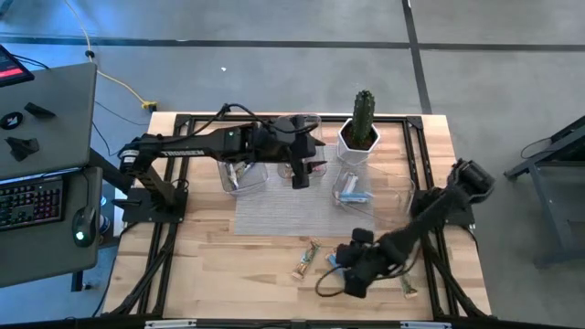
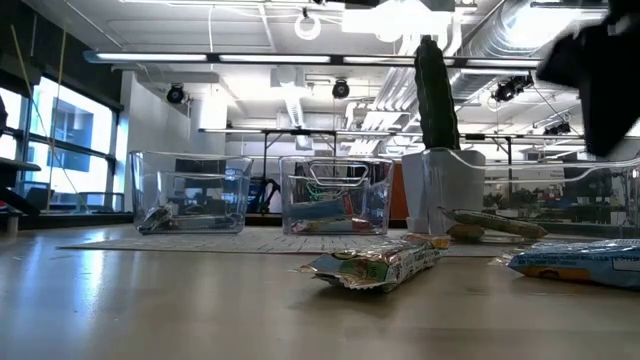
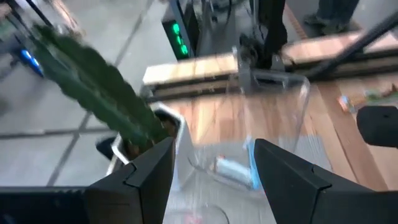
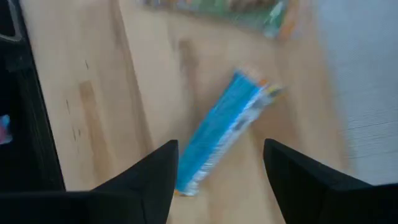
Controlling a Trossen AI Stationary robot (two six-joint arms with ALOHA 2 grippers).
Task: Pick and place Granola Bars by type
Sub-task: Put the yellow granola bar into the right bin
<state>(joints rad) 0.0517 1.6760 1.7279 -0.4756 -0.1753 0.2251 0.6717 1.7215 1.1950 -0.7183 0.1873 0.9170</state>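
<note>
Shiny blue bar (image 4: pixel 219 134) on the bare wood, light, thin, slippery: best pinched across its middle by right gripper (image 4: pixel 217 180), fingers apart above it; left gripper (image 3: pixel 214 171) apart too.

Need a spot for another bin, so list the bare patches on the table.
Free: the front-left wood, bordered by the grey mat and the green-tan bars; also the far-right strip beside the cactus pot. Crowded: the bins along the back, and front right around the right pincer.

Three bins (image 1: pixel 243 174) on mat (image 1: pixel 274 215), cactus pot (image 1: pixel 359 144) behind, bars (image 1: pixel 305 259) before mat, perhaps three.
</note>
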